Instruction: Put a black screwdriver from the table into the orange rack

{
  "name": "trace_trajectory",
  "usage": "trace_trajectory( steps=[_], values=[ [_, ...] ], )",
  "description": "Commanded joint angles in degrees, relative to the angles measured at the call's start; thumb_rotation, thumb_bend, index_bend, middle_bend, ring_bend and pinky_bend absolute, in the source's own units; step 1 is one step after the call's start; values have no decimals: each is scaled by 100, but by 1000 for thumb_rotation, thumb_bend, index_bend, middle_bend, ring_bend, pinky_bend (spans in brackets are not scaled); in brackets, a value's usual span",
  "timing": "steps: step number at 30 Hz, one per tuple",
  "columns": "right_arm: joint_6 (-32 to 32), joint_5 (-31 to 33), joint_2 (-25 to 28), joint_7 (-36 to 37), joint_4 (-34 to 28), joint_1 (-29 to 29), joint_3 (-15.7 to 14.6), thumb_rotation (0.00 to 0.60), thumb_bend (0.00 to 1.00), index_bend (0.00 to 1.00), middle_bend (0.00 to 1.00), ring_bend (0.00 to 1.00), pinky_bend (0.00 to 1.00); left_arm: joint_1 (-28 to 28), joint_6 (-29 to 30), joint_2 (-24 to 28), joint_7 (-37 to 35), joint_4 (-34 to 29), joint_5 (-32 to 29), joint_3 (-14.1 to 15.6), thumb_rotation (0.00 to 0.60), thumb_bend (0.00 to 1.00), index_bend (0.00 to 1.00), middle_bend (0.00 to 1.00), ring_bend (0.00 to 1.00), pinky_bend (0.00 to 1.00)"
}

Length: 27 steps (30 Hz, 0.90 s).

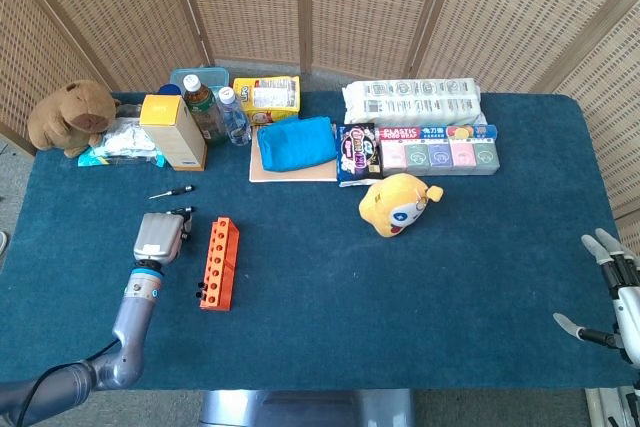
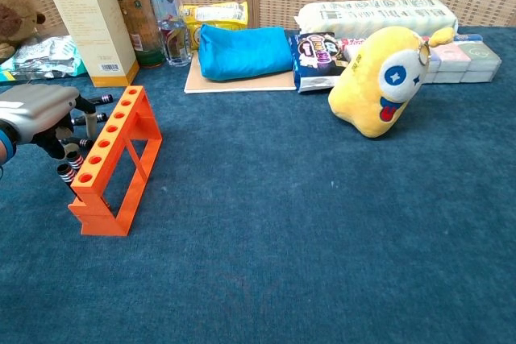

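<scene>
The orange rack (image 1: 218, 262) (image 2: 113, 159) lies on the blue table, its row of holes facing up. My left hand (image 1: 160, 237) (image 2: 36, 110) rests just left of it with fingers curled down. Black screwdrivers with striped handles (image 2: 68, 168) lie under and beside those fingers, two more (image 2: 97, 101) behind the hand. Whether the fingers grip one is hidden. A thin screwdriver (image 1: 172, 192) lies apart, farther back. My right hand (image 1: 612, 302) hangs at the table's near right edge, fingers spread and holding nothing.
A yellow plush toy (image 1: 397, 203) (image 2: 385, 78) sits mid-table. Along the back stand a yellow box (image 1: 175, 132), bottles (image 1: 205, 107), a blue pouch (image 1: 297, 143), snack packs (image 1: 437, 150) and a brown plush (image 1: 72, 115).
</scene>
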Motion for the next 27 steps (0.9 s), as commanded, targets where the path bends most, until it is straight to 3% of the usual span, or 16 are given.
trace_trajectory(
  steps=[1,19,27],
  values=[
    [-2,2,3,10,2,1,1,600,126,37,19,0,0,-6,-11,-22,12,27,-23,8,600,376,486,1000,1000,1000],
    [-9,-2,21,52,-17,10,0,600,127,37,21,0,0,-53,1,-95,132,92,-123,19,600,393,486,1000,1000,1000],
    [-2,2,26,61,-24,7,0,600,127,37,21,0,0,-66,29,-137,215,100,-163,30,600,396,543,1000,1000,1000]
  ],
)
